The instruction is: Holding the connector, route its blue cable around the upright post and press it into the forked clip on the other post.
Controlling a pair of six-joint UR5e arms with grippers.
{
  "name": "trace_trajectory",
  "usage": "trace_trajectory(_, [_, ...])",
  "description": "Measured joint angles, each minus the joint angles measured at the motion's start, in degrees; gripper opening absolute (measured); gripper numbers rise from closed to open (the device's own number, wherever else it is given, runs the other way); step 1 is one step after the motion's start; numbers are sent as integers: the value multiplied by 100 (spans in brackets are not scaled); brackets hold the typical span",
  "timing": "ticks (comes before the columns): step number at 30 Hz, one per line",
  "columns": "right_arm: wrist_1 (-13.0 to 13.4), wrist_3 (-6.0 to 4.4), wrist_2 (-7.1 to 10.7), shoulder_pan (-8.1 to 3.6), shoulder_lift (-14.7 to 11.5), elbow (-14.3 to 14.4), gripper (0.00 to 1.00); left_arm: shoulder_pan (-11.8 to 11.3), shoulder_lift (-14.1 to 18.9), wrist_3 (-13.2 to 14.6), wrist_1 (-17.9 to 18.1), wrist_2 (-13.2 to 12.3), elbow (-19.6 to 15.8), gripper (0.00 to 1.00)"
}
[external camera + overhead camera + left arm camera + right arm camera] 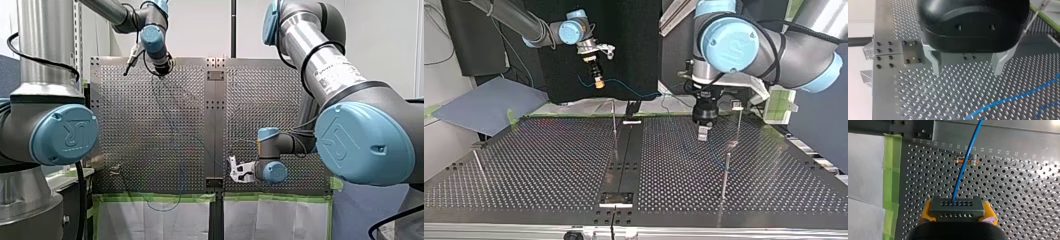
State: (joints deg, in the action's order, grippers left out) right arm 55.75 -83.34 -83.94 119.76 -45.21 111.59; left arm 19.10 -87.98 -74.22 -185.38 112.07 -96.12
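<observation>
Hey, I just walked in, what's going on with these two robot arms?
My right gripper is shut on the connector, held raised above the perforated table, with the blue cable trailing from it. My left gripper hangs empty just over the table, jaws open. The cable looks loose, not yet led around an upright post.

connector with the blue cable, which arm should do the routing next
Probably my right: the right gripper is shut on the connector, while the left gripper hovers open and empty.
</observation>
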Motion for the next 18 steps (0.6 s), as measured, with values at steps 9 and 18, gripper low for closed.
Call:
trace_trajectory(9, [-10,5,-6,0,1,0,0,44,-26,535,535,292,-248,100])
trace_trajectory(18, [-10,6,-9,-14,1,0,0,102,-241,1119,1121,417,-280,100])
